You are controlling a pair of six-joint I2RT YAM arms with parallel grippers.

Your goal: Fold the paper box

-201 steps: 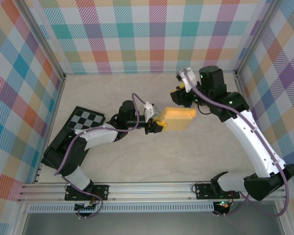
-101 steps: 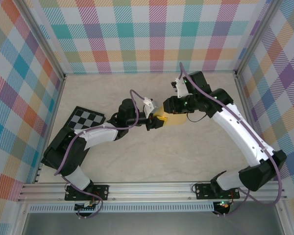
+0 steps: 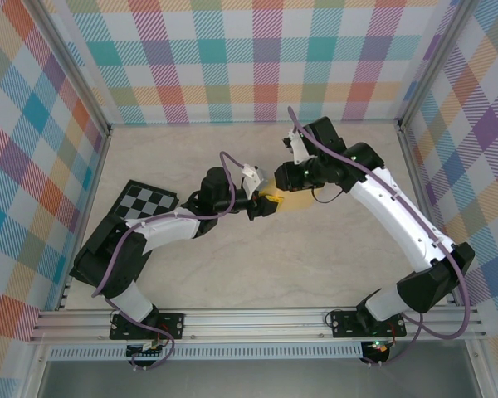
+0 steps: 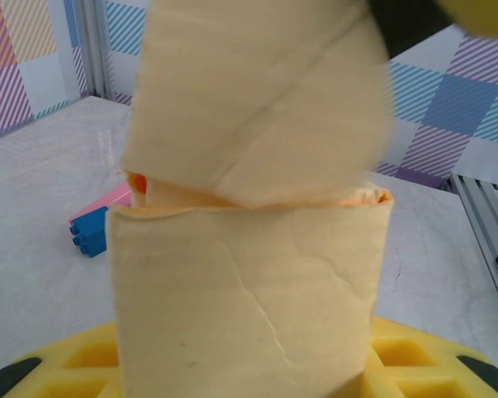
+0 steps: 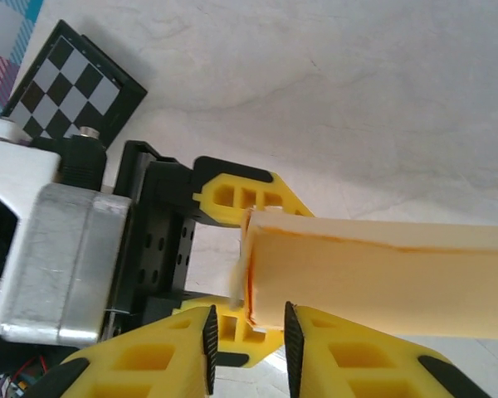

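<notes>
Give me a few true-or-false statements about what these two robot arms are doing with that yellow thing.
1. The left gripper grips one end of the paper box. True.
2. The checkered board lies on the right side of the table. False: it lies on the left side.
3. A pink stick with a blue end lies on the table. True.
4. The paper box lies flat and untouched. False: the left gripper holds it.

Two tools: the left tool (image 3: pixel 270 206) and the right tool (image 5: pixel 247 348). One paper box (image 3: pixel 294 201) between them. One checkered board (image 3: pixel 147 203), well apart from the left tool. One pink stick (image 4: pixel 108 202) with a blue end.
</notes>
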